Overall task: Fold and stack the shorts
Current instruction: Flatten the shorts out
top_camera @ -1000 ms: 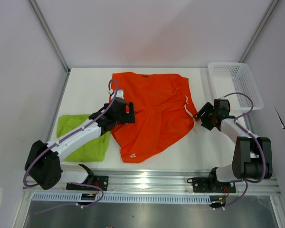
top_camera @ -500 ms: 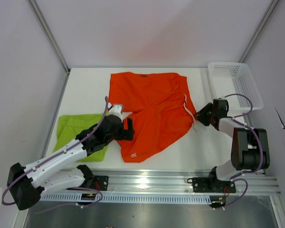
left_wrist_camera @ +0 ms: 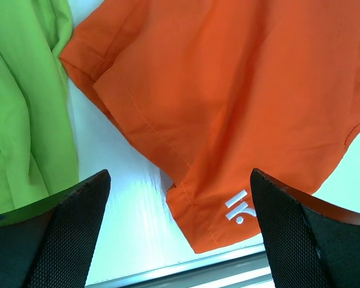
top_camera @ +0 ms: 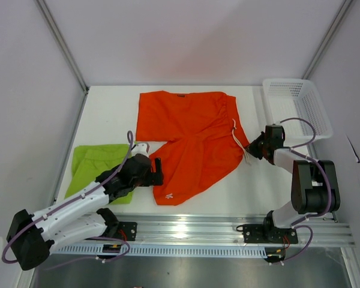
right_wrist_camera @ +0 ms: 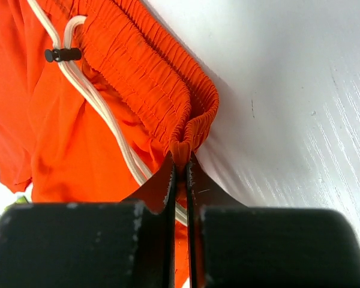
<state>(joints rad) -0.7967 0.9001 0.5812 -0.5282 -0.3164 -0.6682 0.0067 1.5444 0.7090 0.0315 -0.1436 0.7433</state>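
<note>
right gripper pinching orange shorts at waistband, left gripper agape — above hem

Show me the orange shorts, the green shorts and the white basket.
orange shorts (top_camera: 192,129): top view, middle of the cloth.
green shorts (top_camera: 95,161): top view, bare upper part.
white basket (top_camera: 288,88): top view, far mesh wall.

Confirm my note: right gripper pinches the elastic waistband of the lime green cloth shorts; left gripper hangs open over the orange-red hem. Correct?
No. The right wrist view shows the right gripper shut on the waistband of the bright orange-red cloth shorts, not the lime green pair. The left gripper does hang open over the orange-red hem.
</note>
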